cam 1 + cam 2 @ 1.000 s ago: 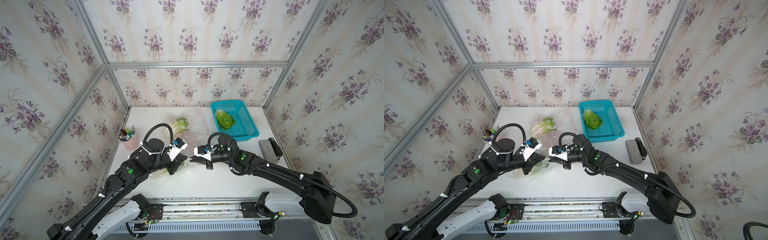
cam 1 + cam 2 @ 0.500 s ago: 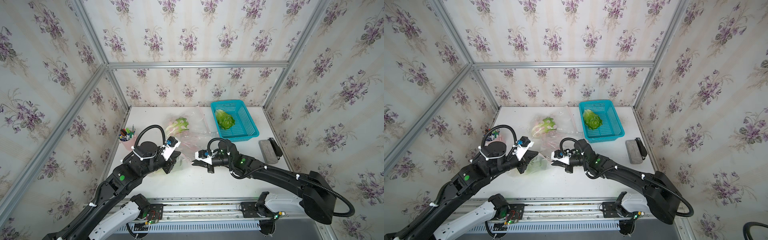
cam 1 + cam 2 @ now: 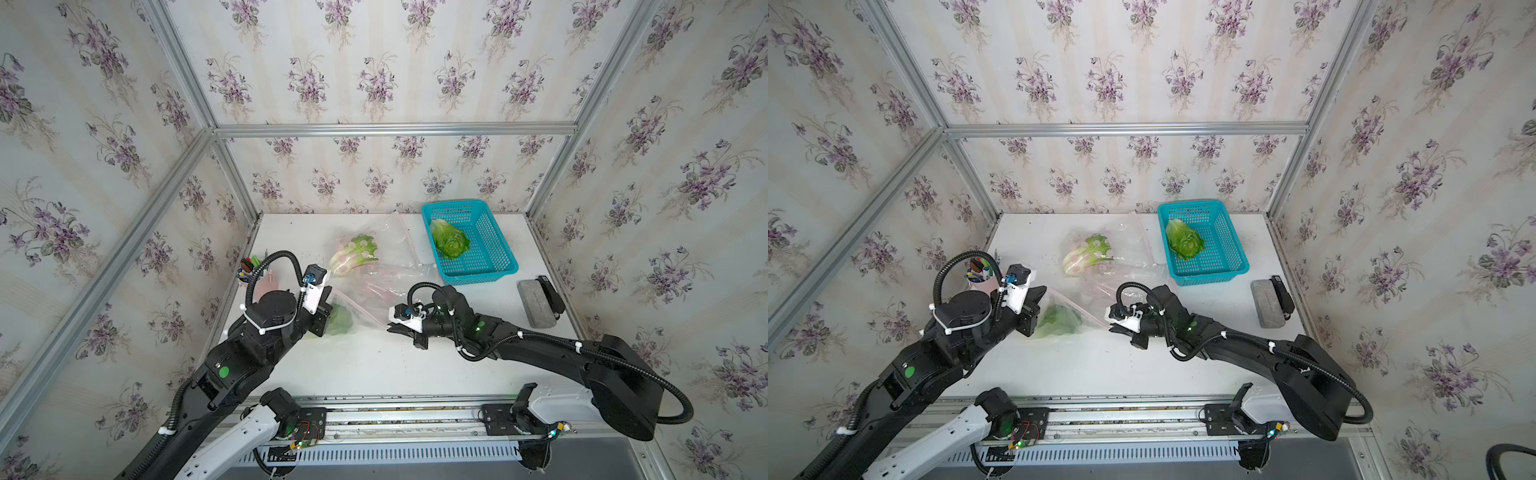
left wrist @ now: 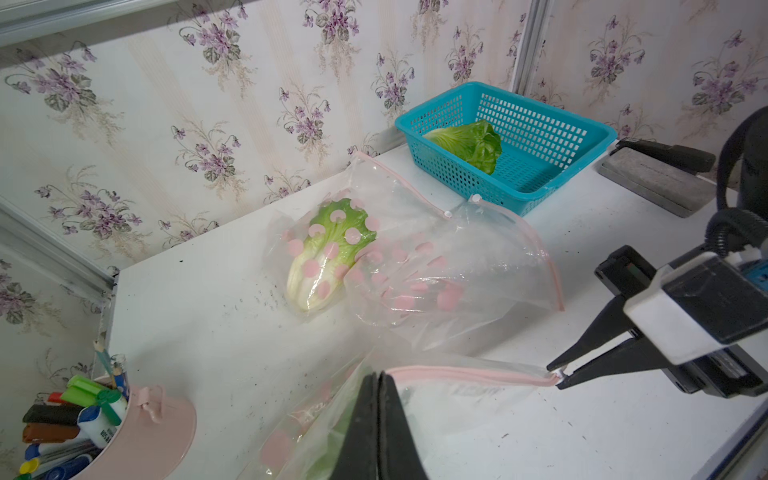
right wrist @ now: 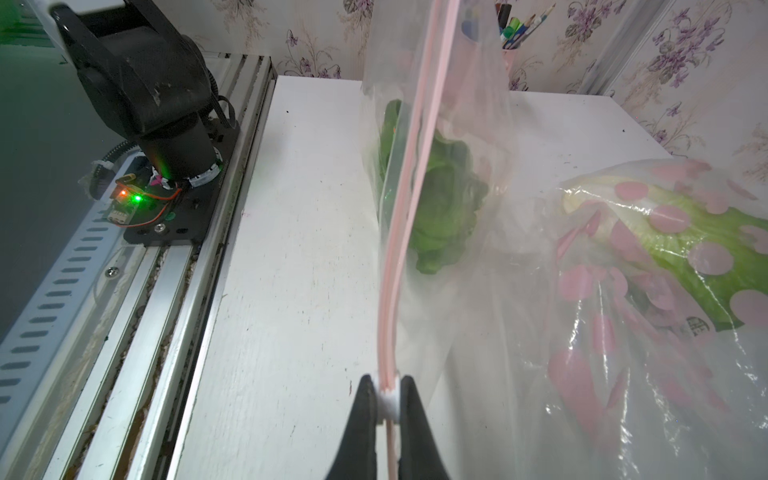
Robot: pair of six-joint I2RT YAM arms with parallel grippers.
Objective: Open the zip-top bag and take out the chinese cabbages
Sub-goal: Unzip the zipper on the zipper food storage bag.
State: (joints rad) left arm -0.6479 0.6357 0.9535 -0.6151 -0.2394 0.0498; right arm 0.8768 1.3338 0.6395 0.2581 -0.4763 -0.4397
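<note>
- The white table (image 3: 374, 365) carries everything. The teal basket (image 3: 482, 276) sits at its far side and serves as the landmark here.
- The zip-top bag (image 4: 457, 395) being worked is stretched between the two arms, well in front of the basket and toward the pen cup's side. A second, pink-dotted bag (image 4: 415, 266) lies between it and the basket.
- Of the chinese cabbages, one (image 3: 451, 243) lies inside the basket and is already out. One (image 3: 353, 257) lies in the dotted bag just beside the basket. The third (image 5: 440, 199) sits inside the stretched bag.
- The left gripper (image 4: 377, 378) is clamped fully shut on the end of the pink zip strip (image 4: 469, 372) farther from the basket.
- The right gripper (image 5: 387, 380), nearly closed, pinches the small white slider (image 5: 390, 405) at the strip's other end.
- Judged from this, roughly a third of the task is done. Whether the seal has parted cannot be told, and two heads remain to be lifted out.
</note>
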